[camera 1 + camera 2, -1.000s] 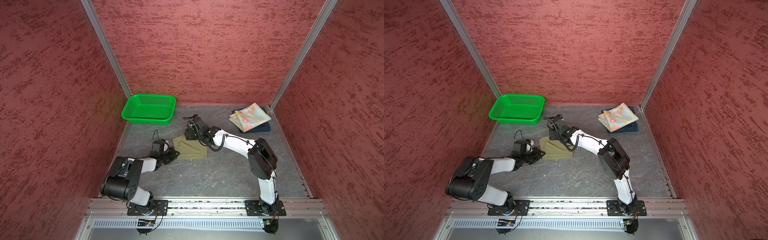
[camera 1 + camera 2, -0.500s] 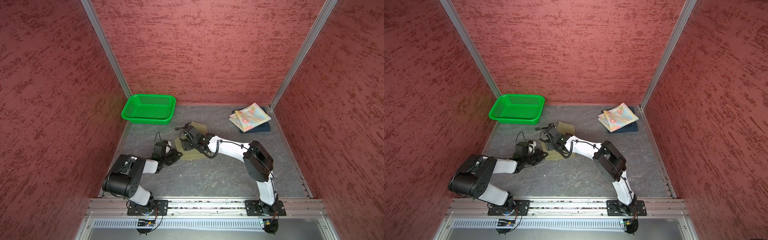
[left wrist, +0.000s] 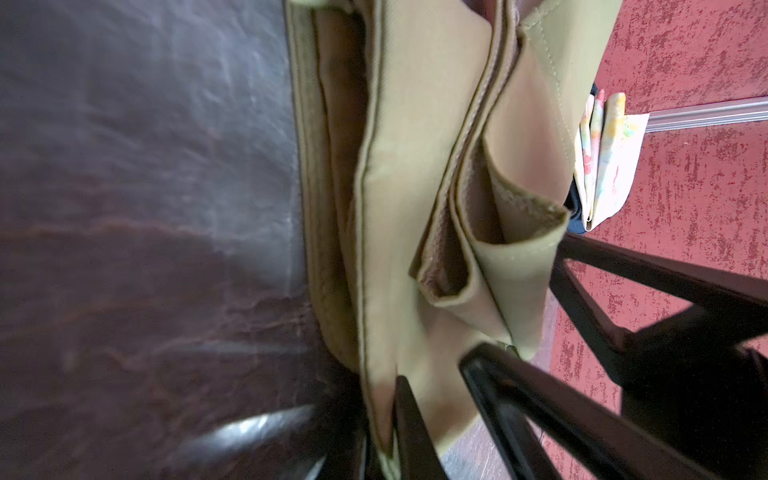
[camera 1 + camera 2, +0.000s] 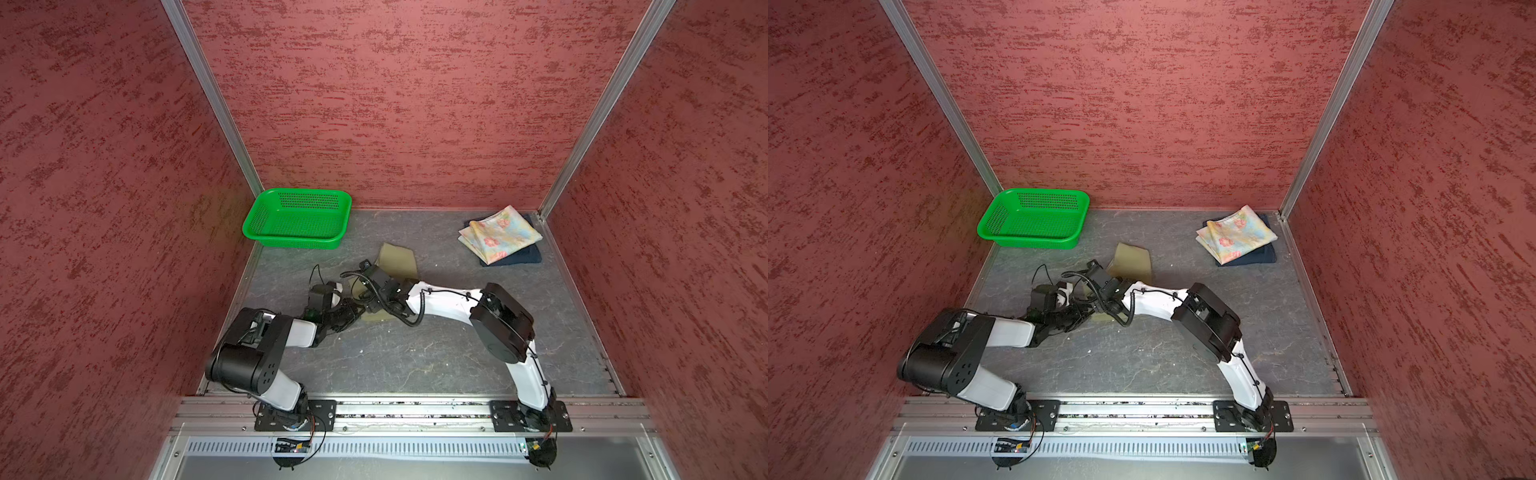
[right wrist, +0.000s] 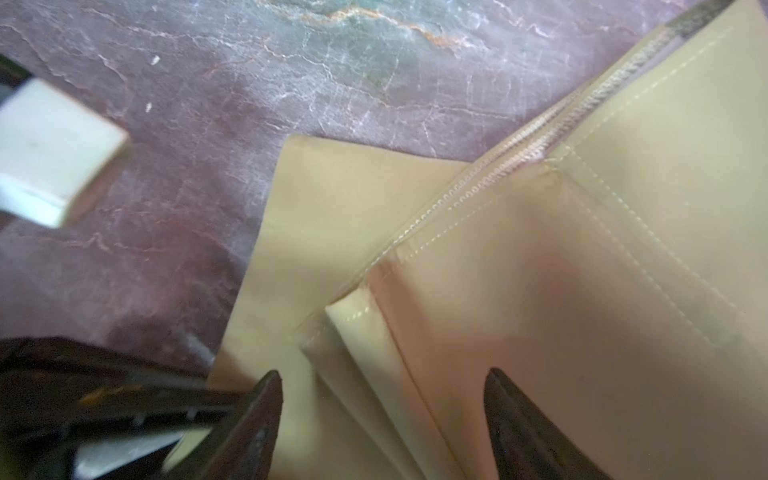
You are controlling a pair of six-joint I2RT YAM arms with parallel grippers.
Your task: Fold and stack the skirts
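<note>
The worktop [image 4: 415, 365] is a dark grey slab veined like slate. It is shut in on three sides by red rough-plastered walls [image 4: 415, 104], which meet at bare aluminium corner posts [image 4: 216, 108]. A metal rail runs along the near edge and carries both arm bases.

A green perforated plastic basket [image 4: 291, 241] stands in the far left corner. In the far right corner a pale floral cloth skirt [image 4: 498, 235] lies folded on a folded dark blue denim skirt [image 4: 523, 257], whose edge shows beneath it.

The olive-green cloth skirt [image 4: 397, 259] lies mid-worktop, between basket and stack and well apart from both. Its far flap is tilted up off the surface, and its near part is hidden under the two wrists in both top views.

The left arm [image 4: 299, 332] lies low and reaches inward to the skirt's near left edge. The right arm [image 4: 444, 301] bends at a raised elbow and stretches across the middle, so both wrists meet over the cloth.

In the left wrist view the left hand [image 3: 436, 365] is clamped on a stitched edge of the olive-green cloth skirt, with several layers fanning away from the black fingers [image 3: 415, 428]. In the right wrist view the right hand [image 5: 382, 374] has its fingers [image 5: 266, 399] spread wide apart over a folded corner. I cannot tell whether they touch the cloth.

The fabric is a smooth, matt twill with double rows of pale topstitching and an overlocked seam along one edge.
</note>
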